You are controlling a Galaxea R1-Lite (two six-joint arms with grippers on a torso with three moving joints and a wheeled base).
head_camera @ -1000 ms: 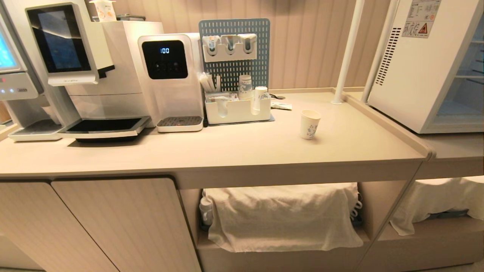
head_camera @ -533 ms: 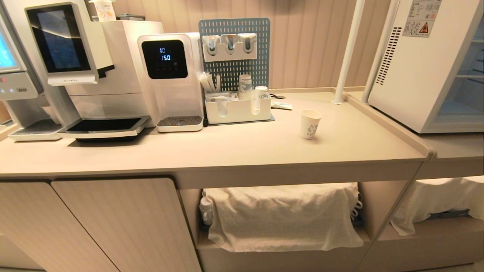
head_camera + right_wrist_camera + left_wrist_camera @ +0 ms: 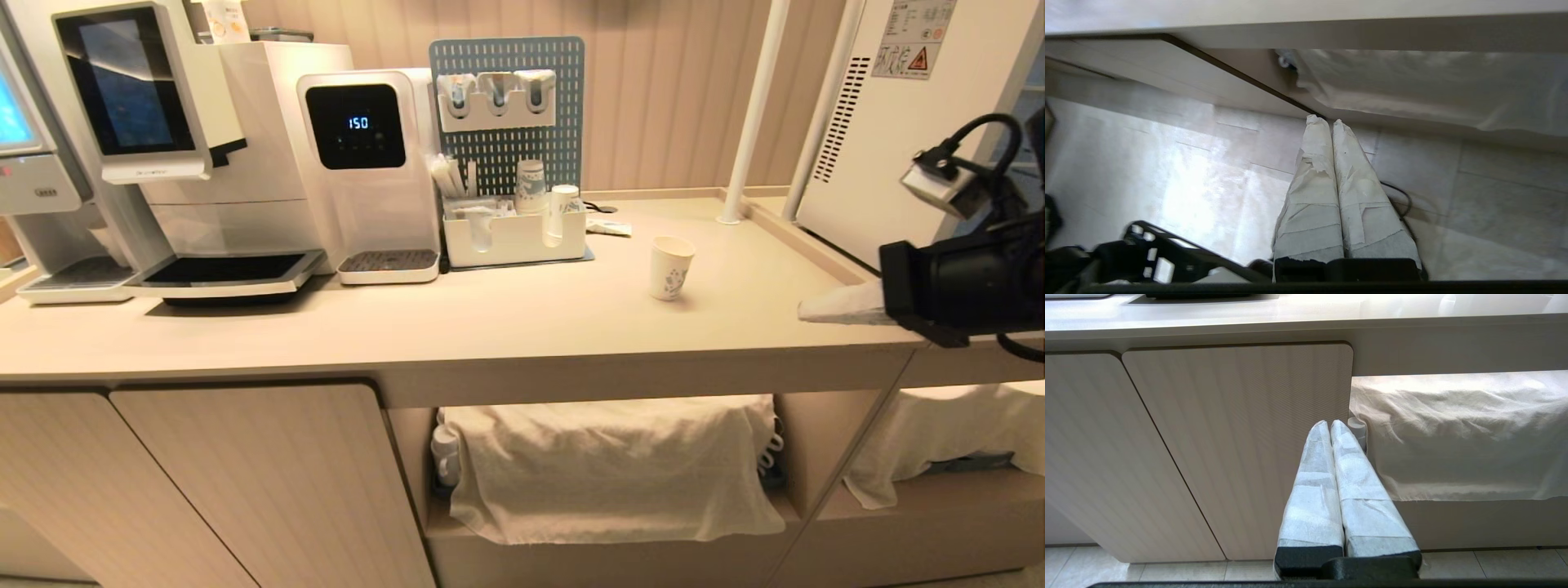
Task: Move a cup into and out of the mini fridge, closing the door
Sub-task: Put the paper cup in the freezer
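Staging for the pick: right tool (image 3: 808, 310) sits at the desk's (image 3: 506, 327) near right edge, fingers pressed together, holding nothing, aimed toward the cup (image 3: 671, 268). Left tool (image 3: 1329, 424) is parked low by the cabinet door (image 3: 1241, 449), also closed and empty. Cup stands upright mid-desk, clear of the organiser (image 3: 514, 237). Mini fridge (image 3: 890, 139) stands beyond at far right; its door isn't visible.

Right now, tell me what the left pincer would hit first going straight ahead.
Probably the cabinet door: the shut left pincer points at its edge, beside the white cloth. Depth is unclear.
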